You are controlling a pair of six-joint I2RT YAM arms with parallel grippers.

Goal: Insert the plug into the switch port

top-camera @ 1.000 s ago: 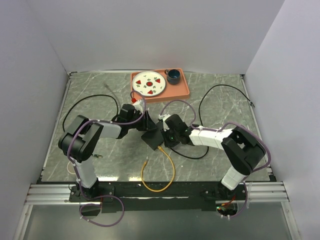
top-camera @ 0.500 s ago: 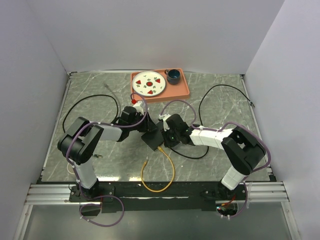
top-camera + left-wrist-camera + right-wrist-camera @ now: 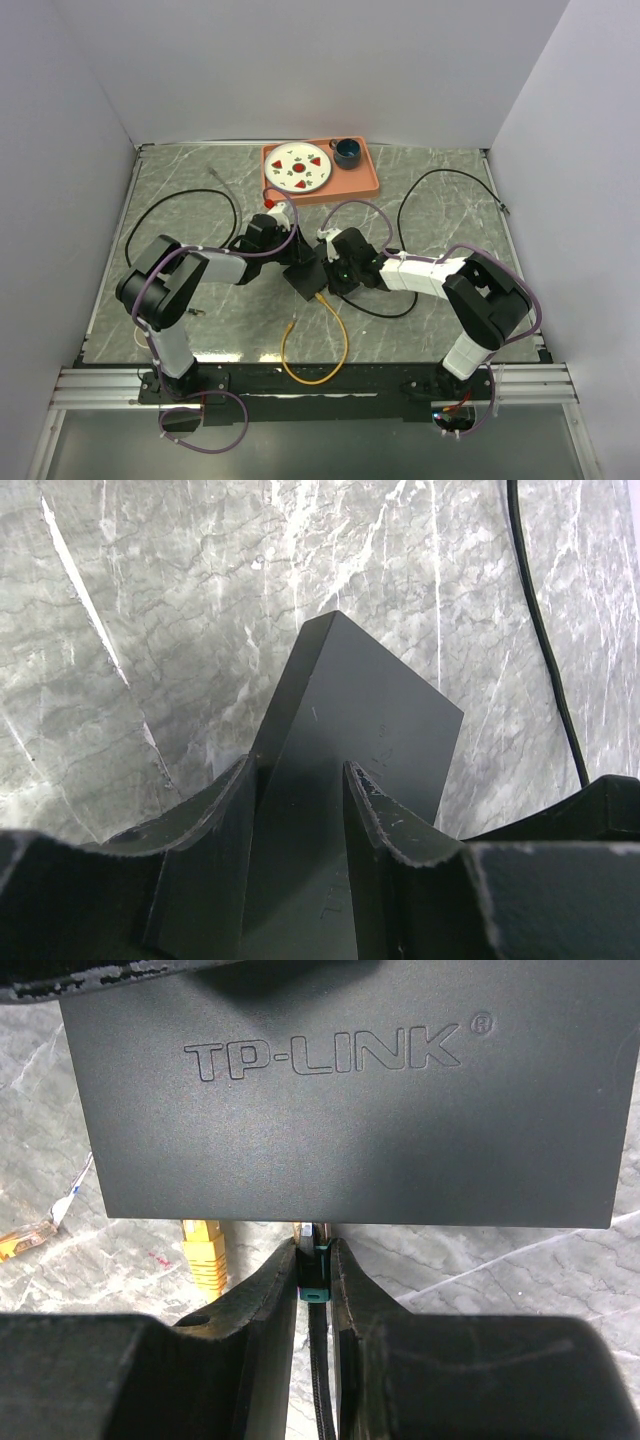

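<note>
1. Sitting mid-counter (image 3: 180, 185) is the black switch box (image 3: 350, 1110), TP-LINK lettering facing up, with both arms meeting at it.
2. Right pincer (image 3: 311, 1260) is pinching the plug (image 3: 313, 1285), a small one with a teal clip. Its fingers are standing nearly together, with only the plug's width between them.
3. The plug is pointing at one narrow edge of the box, its tip touching or just under that edge. Cannot tell whether it is seated.
4. The switch port is not showing: that edge is too foreshortened in the right wrist view and too small from the top camera.
5. The plug's black cable (image 3: 318, 1390) is running back from the box between the right fingers.
6. A yellow plug (image 3: 204, 1252) is sitting at the same edge of the box, just beside the held plug. Its yellow cable (image 3: 345, 340) is looping away from the box toward the arm bases.
7. Left pincer (image 3: 298, 770) is standing partly open and clamping the box across its thickness, one finger on the broad face and the other on the opposite side. It is gripping the end of the box away from the plugs.
8. Cannot tell whether the box is lying flat or tilting up off the counter.
9. An orange tray (image 3: 366, 185), carrying a plate (image 3: 300, 167) and a cup (image 3: 347, 152), is sitting well beyond the box.
</note>
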